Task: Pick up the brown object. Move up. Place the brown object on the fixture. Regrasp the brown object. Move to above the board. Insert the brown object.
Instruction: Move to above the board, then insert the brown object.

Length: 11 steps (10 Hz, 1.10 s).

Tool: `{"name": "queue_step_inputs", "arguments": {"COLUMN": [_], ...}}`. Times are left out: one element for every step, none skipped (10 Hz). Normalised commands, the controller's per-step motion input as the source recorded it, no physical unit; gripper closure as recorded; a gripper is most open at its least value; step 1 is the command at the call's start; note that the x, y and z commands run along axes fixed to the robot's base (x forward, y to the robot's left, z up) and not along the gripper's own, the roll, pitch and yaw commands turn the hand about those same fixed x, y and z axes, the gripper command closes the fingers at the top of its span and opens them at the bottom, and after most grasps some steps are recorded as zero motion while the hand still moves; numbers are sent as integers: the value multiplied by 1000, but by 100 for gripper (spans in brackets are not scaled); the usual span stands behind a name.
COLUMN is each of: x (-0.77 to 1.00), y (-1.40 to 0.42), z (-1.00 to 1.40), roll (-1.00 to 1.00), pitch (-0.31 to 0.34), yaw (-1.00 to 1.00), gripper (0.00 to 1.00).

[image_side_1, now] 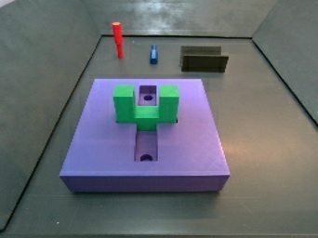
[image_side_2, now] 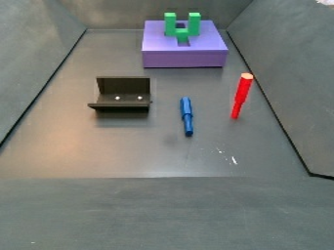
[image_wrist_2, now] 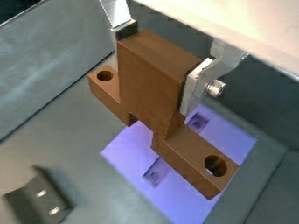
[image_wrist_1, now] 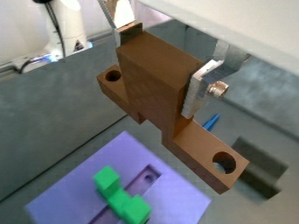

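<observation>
The brown object (image_wrist_2: 158,109) is up in the air, clamped between the two silver fingers (image_wrist_2: 201,80) of the pincer (image_wrist_2: 163,57), which is closed on its thick upper block. In both wrist views the cross-shaped bar hangs over the purple board (image_wrist_1: 82,192). Neither side view shows the arm or the bar at all, so it hangs well above the table.

What could go wrong: the insert looks like the step left, and the bar has two side tabs, each with a round hole. If it comes down a bit rotated or off-centre, a tab would likely catch on the green U-shaped block (image_side_1: 145,104) or the groove's edge instead of dropping in. The grip sits only on the top block, so any bump could twist the bar in the pads.

Count: one brown object, one pincer, one board, one green block. In a side view the grey surface (image_side_2: 117,156) also carries one fixture (image_side_2: 120,95), standing empty at about 9 o'clock from one blue pen-like stick (image_side_2: 187,115), and one red peg (image_side_2: 241,94) at its 3 o'clock, all well apart from the board at 12.
</observation>
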Motion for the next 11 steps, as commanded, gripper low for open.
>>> {"name": "queue_step_inputs", "arguments": {"x": [-78, -50, -63, -66, -54, -89, -83, -74, -69, -83, -86], "y": [-27, -9, 23, 57, -3, -63, -66, -66, -69, -71, -66], "z": [8, 2, -177, -171, -97, -46, -91, -109, -120, -209, -266], "roll": [-376, -223, -233, -334, -419, -360, -331, -311, -294, -241, -196], "pitch": [-11, -15, -154, -161, -219, -267, -240, -229, -234, -250, -243], "yaw": [-9, -8, -234, -423, -691, -754, -774, -789, -800, -849, -897], "gripper": [100, 100, 100, 100, 100, 100, 100, 100, 100, 100, 100]}}
